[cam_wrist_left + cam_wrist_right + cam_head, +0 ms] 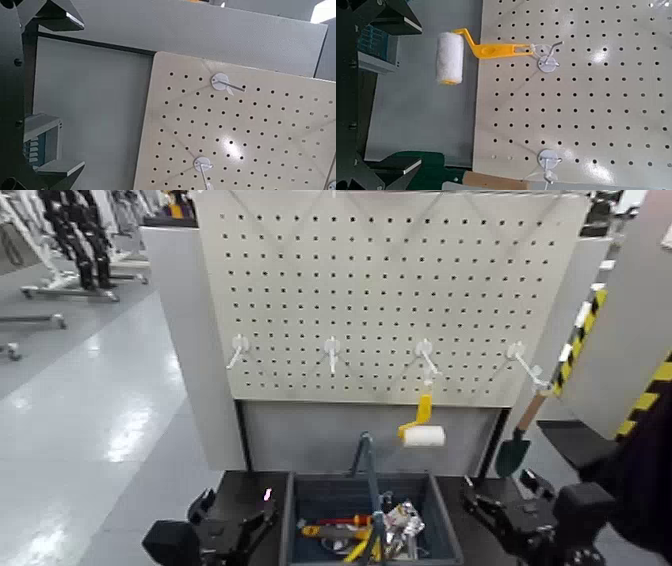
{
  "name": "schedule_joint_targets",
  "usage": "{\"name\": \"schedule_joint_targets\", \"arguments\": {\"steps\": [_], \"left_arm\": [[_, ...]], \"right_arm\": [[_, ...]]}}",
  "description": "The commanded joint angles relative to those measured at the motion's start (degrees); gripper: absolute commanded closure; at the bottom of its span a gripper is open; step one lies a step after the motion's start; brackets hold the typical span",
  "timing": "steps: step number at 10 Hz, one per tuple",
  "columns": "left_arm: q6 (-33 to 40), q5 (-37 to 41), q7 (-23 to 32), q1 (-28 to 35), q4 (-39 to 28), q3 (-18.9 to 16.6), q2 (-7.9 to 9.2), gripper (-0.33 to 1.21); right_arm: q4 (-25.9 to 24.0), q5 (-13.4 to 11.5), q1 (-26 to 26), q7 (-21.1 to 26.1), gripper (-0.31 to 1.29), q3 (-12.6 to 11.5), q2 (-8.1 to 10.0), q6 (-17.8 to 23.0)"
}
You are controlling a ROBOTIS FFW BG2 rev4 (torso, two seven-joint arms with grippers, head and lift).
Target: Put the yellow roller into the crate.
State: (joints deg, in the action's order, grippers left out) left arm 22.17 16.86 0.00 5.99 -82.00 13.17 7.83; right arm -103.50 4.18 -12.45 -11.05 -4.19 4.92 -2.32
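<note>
The yellow roller (423, 430) hangs by its yellow handle from the third hook of the white pegboard (390, 290), white sleeve lowest, above the crate's right part. In the right wrist view the roller (449, 57) hangs ahead of my open right gripper (411, 91), apart from it. The dark blue-grey crate (290, 520) stands at the bottom centre with its upright handle (365, 460) and several tools inside. My right gripper (505, 515) sits low to the right of the crate. My left gripper (235, 525) sits low to its left, open and empty (71, 93).
A green-bladed trowel (515, 452) with a wooden handle hangs from the fourth hook, right of the roller. Two bare hooks (238, 348) are on the left of the pegboard. A yellow-and-black striped post (580, 330) stands at the right. Open floor lies at the left.
</note>
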Motion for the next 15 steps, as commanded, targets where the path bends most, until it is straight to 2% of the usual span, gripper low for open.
{"name": "schedule_joint_targets", "arguments": {"steps": [1, 3, 5, 8, 11, 15], "left_arm": [[-0.55, -0.24, -0.09, -0.11, -0.18, 0.02, 0.17, 0.09], [-0.81, -0.51, -0.18, -0.02, -0.18, -0.16, 0.26, 0.09], [-0.99, -0.51, -0.18, -0.11, -0.27, -0.16, 0.35, 0.09], [-1.07, -0.51, -0.18, -0.19, -0.18, -0.16, 0.35, 0.09], [-0.99, -0.42, -0.18, -0.28, -0.18, -0.16, 0.35, 0.09], [-0.90, -0.33, -0.18, -0.28, -0.09, -0.16, 0.17, 0.10]], "right_arm": [[1.90, 2.24, 4.10, -2.30, 0.14, 0.06, 2.73, -3.13], [4.36, 3.47, 8.49, -7.58, 0.14, 0.06, 5.01, -6.03], [6.12, 4.17, 11.57, -8.90, 0.13, 0.85, 6.77, -6.91], [11.48, 6.98, 17.02, -12.41, 0.13, 3.22, 9.50, -7.53], [16.57, 8.39, 22.91, -16.19, 0.13, 6.30, 10.99, -7.62], [22.82, 9.62, 28.80, -21.03, 0.13, 9.90, 11.69, -7.00]]}}
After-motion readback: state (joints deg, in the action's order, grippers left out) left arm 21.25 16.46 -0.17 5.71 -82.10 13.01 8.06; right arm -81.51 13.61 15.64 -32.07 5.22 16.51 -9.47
